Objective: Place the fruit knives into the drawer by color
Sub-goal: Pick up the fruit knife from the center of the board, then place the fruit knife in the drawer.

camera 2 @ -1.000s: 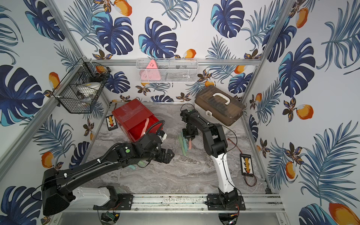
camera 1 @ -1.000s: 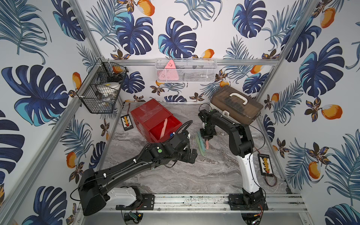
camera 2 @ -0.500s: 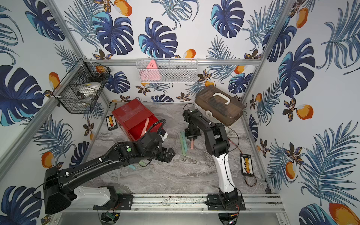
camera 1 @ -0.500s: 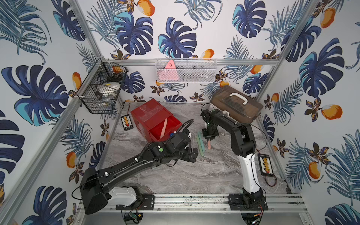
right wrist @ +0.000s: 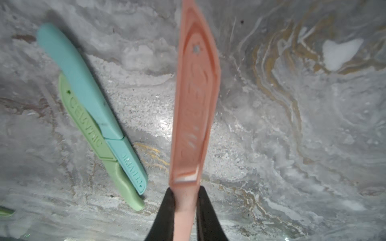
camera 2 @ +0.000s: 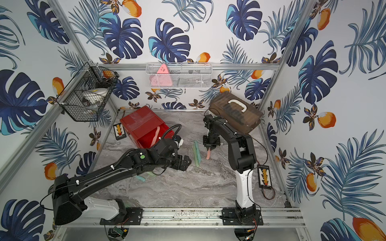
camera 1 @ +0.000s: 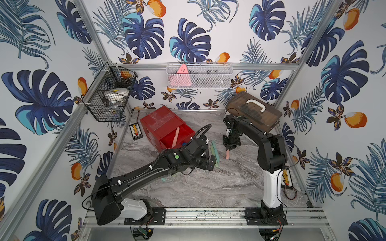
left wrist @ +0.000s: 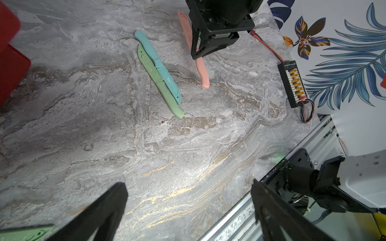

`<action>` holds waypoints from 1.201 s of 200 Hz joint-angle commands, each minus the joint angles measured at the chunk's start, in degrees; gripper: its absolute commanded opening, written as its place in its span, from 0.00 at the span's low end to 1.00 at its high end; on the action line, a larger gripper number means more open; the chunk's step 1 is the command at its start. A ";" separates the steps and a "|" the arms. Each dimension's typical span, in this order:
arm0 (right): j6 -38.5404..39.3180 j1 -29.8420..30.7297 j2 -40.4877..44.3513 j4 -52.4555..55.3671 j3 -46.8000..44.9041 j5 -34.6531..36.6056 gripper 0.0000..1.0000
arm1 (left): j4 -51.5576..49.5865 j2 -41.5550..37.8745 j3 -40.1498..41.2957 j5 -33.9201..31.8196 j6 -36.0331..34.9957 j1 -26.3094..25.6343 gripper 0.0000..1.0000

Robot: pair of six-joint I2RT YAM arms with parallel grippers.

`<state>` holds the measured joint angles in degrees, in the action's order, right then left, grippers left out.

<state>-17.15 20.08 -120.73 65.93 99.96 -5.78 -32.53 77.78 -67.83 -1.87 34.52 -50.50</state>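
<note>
You have one pink plastic fruit knife in the glossy red chest's open drawer at far left, the second pink knife clamped in the right gripper — left gripper spread wide, empty — and the teal knife and pale green knife, touching mid-table, unsorted.

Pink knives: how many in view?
2. One pink knife is pinched in the right gripper above the table; the other pink knife lies in the open red drawer. The left arm may hide more.

Two pink knives, two green knives, two teal knives; one red drawer chest at eleven o'clock.
</note>
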 commanded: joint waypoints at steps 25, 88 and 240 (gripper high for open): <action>-3.52 -0.25 6.83 2.11 -1.35 -7.82 0.12 | 0.83 0.17 -2.73 -0.16 -1.15 2.42 0.99; -9.44 0.39 15.06 3.50 -0.53 -18.26 0.12 | -3.02 0.28 -10.92 1.85 -4.69 10.34 0.99; -42.41 21.04 14.40 -11.20 17.58 -36.29 0.15 | -10.43 0.53 -25.38 8.17 -10.60 28.35 0.99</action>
<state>-51.99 39.55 -104.44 60.69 115.55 -38.79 -41.32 78.48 -91.68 4.03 25.56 -23.86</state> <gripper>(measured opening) 0.175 0.989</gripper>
